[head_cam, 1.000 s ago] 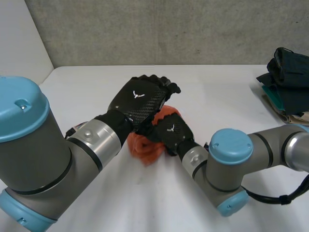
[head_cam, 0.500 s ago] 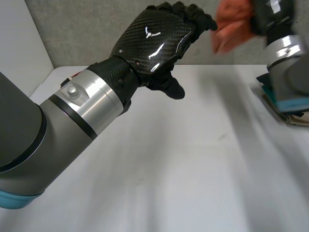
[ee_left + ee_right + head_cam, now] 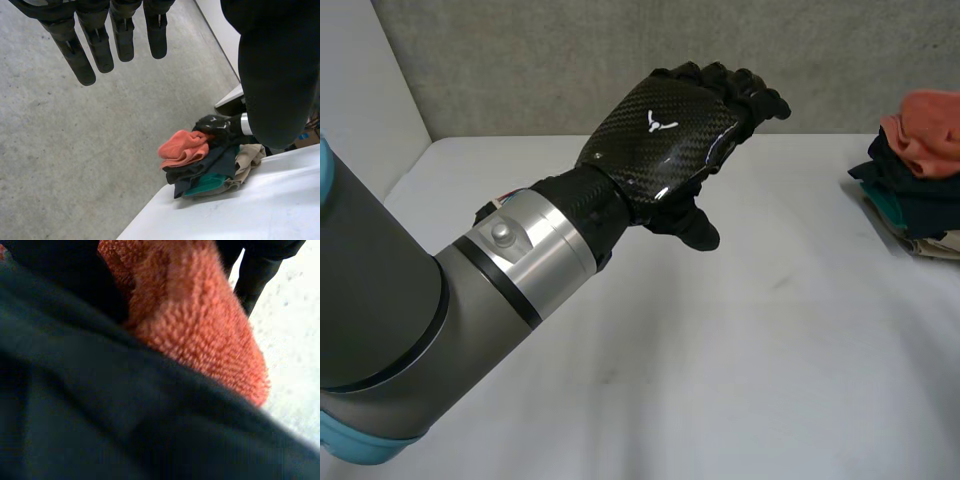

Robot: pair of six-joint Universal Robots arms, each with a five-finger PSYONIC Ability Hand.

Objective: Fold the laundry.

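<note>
towel (image 3: 928, 135) atop clothes pile (image 3: 912, 208) on table (image 3: 720, 350), right

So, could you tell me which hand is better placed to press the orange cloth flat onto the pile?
Probably the right. The right hand sits at the pile, beside the orange cloth on top. The left hand hangs open above the table, well apart from them.
</note>
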